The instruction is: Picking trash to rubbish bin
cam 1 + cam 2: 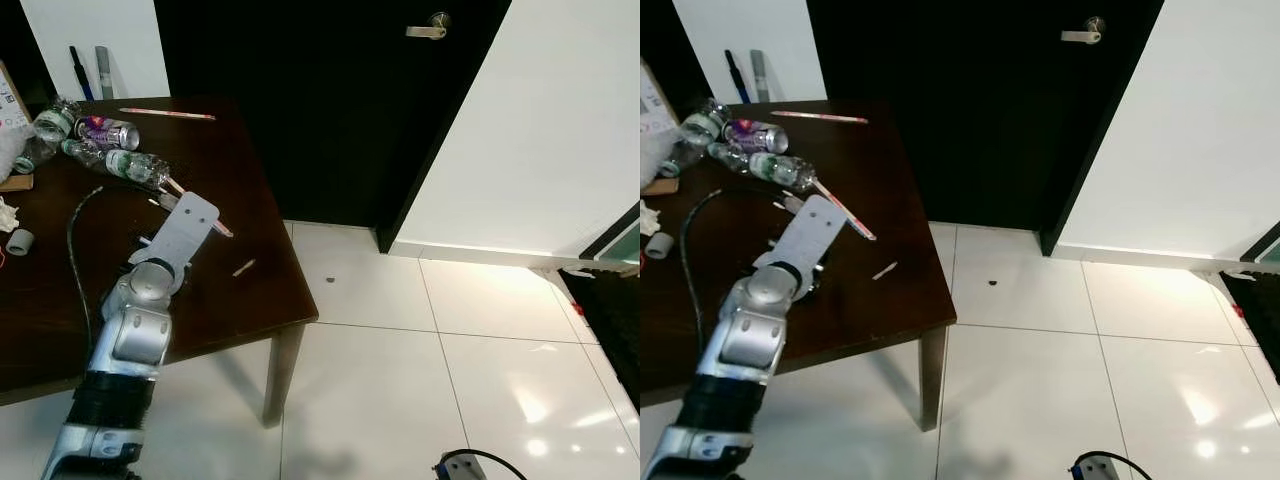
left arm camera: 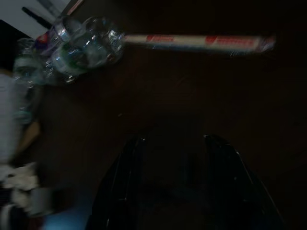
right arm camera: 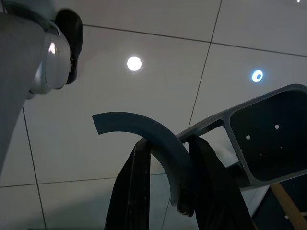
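Left eye view showed my left pincer (image 2: 173, 158), fingers parted and empty, over the bench (image 1: 250, 215) beside the red-and-white wrapped straw (image 1: 196, 205), which pointed diagonally toward the right edge.

so there's a dark brown wooden desk (image 1: 250, 300) on the left, standing on a glossy white tiled floor (image 1: 420, 400) that's catching a few light glares. behind it is a big black door (image 1: 330, 110) with a silver lever handle (image 1: 428, 28) up top, and a plain white wall (image 1: 560, 130) runs off to the right. tiny dark speck (image 1: 330, 280) sits on the tiles near the door. a black cable (image 1: 78, 250) snakes across the desk.
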Controlling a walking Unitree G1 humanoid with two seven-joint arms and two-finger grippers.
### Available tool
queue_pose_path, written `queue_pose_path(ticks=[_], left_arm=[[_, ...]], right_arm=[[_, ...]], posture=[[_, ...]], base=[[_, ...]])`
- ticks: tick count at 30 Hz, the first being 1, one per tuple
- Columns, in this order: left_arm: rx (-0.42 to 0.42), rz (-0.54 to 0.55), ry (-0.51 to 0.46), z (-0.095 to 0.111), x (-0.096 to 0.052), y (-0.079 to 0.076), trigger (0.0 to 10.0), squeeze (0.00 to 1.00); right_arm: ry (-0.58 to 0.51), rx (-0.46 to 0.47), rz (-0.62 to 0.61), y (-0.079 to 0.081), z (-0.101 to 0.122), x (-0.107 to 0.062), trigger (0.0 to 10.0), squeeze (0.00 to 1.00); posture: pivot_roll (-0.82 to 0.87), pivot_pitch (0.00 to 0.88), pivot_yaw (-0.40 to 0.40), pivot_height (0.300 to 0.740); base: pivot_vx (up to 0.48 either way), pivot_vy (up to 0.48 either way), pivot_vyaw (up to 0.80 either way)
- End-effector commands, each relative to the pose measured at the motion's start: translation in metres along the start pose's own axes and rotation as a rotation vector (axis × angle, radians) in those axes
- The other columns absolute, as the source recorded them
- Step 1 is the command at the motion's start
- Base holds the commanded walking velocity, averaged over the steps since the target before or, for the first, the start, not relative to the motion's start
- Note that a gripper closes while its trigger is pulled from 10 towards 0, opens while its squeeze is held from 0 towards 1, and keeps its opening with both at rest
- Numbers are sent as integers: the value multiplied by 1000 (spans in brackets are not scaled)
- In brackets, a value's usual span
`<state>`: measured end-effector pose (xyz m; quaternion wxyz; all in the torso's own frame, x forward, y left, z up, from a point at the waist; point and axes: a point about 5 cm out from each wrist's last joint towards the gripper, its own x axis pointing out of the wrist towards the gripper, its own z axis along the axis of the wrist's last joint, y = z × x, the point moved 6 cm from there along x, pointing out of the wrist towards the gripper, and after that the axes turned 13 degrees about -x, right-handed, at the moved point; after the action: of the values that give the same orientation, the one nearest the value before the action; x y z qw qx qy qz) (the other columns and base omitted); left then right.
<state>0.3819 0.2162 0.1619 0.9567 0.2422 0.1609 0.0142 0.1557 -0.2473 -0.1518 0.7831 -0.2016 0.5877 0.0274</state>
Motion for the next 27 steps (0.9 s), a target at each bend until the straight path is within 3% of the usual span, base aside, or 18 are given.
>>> queue_pose_path(ticks=[1,8,14,18,19,20,21,23,27], left_arm=[[44,-30,46,-9,-6,3,10000,0],[24,-109,61,-7,-25,20,10000,0],[13,-293,44,3,-46,7,10000,0],[27,-403,24,8,-60,7,10000,0],[48,-429,25,7,-64,9,10000,0],[124,-460,21,3,-68,13,10000,0],[124,-460,21,3,-68,13,10000,0],[204,-516,88,-15,-74,19,10000,0],[231,-496,137,-23,-71,28,10000,0]], right_arm=[[25,1,1,-1,-10,0,10000,0],[25,-6,-1,-1,-10,0,10000,0],[21,-13,0,-1,-9,0,10000,0],[19,-17,1,-1,-7,0,10000,0],[19,-19,1,-1,-7,0,10000,0],[19,-21,0,-1,-7,0,10000,0],[19,-21,0,-1,-7,0,10000,0],[19,-25,0,-1,-6,0,10000,0],[18,-24,0,-1,-5,0,10000,0]], posture=[[212,127,-85,740],[216,125,-90,740],[215,124,-97,740],[217,124,-99,740],[217,124,-100,740],[221,124,-101,740],[221,124,-101,740],[221,125,-98,740],[216,126,-93,740]], base=[[0,0,0],[0,0,0],[0,0,0],[0,0,0],[0,0,0],[0,0,0],[0,0,0],[0,0,0],[0,0,0]])
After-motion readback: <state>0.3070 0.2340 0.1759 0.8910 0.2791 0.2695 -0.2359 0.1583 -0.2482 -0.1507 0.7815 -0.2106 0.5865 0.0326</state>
